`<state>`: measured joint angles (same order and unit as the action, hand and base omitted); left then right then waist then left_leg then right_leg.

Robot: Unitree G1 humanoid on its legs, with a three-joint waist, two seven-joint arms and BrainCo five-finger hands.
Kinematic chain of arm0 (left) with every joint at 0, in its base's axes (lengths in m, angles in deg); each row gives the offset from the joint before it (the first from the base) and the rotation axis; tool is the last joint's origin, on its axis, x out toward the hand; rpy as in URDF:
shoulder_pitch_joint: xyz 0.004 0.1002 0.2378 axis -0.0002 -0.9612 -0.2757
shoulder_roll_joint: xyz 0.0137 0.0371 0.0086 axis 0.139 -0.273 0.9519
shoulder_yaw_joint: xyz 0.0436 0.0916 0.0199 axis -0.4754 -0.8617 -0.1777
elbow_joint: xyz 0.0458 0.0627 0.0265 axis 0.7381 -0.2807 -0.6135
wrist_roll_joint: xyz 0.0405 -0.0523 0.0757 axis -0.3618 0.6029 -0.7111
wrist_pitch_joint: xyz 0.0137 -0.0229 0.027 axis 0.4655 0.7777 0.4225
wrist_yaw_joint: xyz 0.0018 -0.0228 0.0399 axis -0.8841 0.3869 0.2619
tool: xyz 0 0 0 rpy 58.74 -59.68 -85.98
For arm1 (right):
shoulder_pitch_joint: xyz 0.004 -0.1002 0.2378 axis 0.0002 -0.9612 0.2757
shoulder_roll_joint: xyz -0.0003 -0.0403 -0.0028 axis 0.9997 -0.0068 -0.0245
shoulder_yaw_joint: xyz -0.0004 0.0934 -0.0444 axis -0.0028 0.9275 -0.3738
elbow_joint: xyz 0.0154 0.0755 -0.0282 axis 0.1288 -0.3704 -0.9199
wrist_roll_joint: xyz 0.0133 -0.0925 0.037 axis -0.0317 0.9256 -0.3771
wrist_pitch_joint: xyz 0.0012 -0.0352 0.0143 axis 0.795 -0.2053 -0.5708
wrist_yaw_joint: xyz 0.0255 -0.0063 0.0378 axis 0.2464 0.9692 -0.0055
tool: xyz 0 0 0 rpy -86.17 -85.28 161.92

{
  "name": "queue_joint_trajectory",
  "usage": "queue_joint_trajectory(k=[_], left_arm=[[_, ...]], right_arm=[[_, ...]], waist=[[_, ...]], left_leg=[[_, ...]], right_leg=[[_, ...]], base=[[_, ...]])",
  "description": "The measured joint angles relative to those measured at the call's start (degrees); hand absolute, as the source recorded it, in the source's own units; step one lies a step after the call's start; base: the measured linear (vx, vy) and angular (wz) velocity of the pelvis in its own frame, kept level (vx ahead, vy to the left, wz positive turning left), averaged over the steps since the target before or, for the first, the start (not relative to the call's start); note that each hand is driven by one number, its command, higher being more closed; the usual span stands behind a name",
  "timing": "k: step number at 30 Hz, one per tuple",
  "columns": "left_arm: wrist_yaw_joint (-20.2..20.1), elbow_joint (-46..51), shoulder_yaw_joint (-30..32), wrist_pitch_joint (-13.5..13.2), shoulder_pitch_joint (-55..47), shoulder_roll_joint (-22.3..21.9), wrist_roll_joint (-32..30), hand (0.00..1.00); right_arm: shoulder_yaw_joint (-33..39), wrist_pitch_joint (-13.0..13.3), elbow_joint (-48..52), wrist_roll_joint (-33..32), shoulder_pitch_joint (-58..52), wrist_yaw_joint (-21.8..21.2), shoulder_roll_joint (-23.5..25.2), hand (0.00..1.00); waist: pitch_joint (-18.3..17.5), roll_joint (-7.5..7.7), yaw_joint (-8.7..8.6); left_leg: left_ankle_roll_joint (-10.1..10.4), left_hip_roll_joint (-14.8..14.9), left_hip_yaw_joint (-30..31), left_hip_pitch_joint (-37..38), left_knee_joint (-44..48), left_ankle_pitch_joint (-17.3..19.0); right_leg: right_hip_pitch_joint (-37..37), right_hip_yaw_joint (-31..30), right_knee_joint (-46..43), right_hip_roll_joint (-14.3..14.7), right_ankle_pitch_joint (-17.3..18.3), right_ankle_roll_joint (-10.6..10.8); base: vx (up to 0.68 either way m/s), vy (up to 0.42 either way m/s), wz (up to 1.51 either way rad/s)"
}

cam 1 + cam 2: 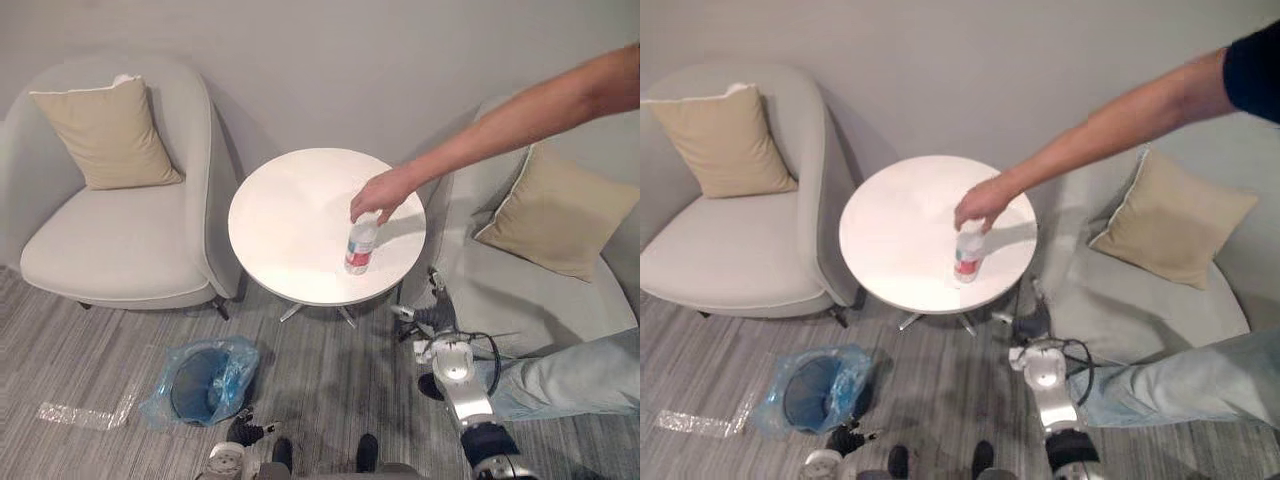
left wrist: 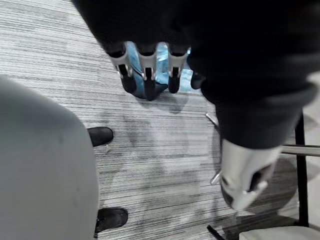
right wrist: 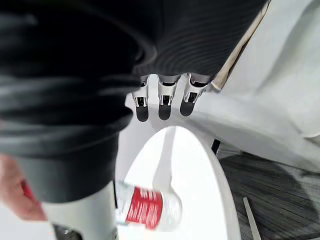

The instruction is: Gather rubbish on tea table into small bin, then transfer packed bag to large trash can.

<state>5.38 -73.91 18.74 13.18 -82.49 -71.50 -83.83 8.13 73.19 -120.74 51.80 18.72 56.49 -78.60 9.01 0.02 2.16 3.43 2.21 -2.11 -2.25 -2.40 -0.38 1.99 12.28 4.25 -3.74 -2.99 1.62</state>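
Eye views: bottle [image 1: 361, 245] upright, centre right on the counter [image 1: 290, 220]. A person's hand [image 1: 380, 195] is on its cap, arm crossing from upper right. Blue-bagged bin [image 1: 205, 380] on floor, lower left. Armchairs [image 1: 120, 240] flank the counter. Right hand [image 1: 422, 318] below its right edge; left hand [image 1: 243, 432] at bottom edge.

Left wrist: fingers [image 2: 148, 80] straight, apart, empty; bin beyond them.

Right wrist: fingers [image 3: 162, 102] straight, empty, beside the counter; bottle past them.

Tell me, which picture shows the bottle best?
The left eye view: the bottle stands whole on the table, a person's hand on its cap. The right eye view matches. The right wrist view shows it close, partly hidden. The left wrist view faces the floor.
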Motion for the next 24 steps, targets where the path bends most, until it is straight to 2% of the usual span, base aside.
queue_joint_trajectory(k=[4, 6, 12, 24], left_arm=[[0.0, 0.9, -0.5, -0.3, 0.3, -0.2, 1.0, 0.0], [0.0, 1.5, -0.6, -1.0, 0.6, -0.1, 1.7, 0.0], [0.0, 2.0, -1.0, -1.0, 0.8, -0.1, 1.7, 0.0], [0.0, 2.1, -2.8, -1.2, 1.2, 0.1, 1.7, 0.0]], right_arm=[[0.0, 0.0, -3.5, -4.4, 4.6, -0.1, -1.2, 0.0], [-0.2, 0.0, -6.8, -9.0, 9.3, -0.8, -1.3, 0.0], [-2.8, 0.1, -8.7, -11.6, 11.7, -2.2, -1.9, 0.0], [-6.8, 0.2, -8.9, -11.6, 11.8, -5.2, -3.0, 0.0]], waist=[[1.8, -0.82, 0.76], [3.1, -1.07, 1.11], [3.8, -1.35, 1.25], [4.7, -1.8, 1.26]], left_leg=[[0.0, 0.0, 0.7, -0.2, -0.6, -0.5], [0.0, 0.0, 0.8, -1.6, -0.5, -0.5], [-0.1, 0.0, 0.8, -1.8, -0.5, -0.5], [0.0, 0.2, 0.7, -1.3, -0.4, -0.5]], right_leg=[[0.1, 0.4, 0.0, 0.1, 0.0, 0.0], [1.7, 0.0, -0.7, 0.0, 0.0, 0.0], [2.0, -0.5, -0.9, -0.1, 0.0, 0.0], [2.5, -1.8, -3.0, -0.1, 1.0, 0.5]], base=[[-0.01, 0.0, 0.1], [0.0, 0.0, 0.0], [0.0, 0.0, 0.0], [0.0, 0.0, 0.0]])
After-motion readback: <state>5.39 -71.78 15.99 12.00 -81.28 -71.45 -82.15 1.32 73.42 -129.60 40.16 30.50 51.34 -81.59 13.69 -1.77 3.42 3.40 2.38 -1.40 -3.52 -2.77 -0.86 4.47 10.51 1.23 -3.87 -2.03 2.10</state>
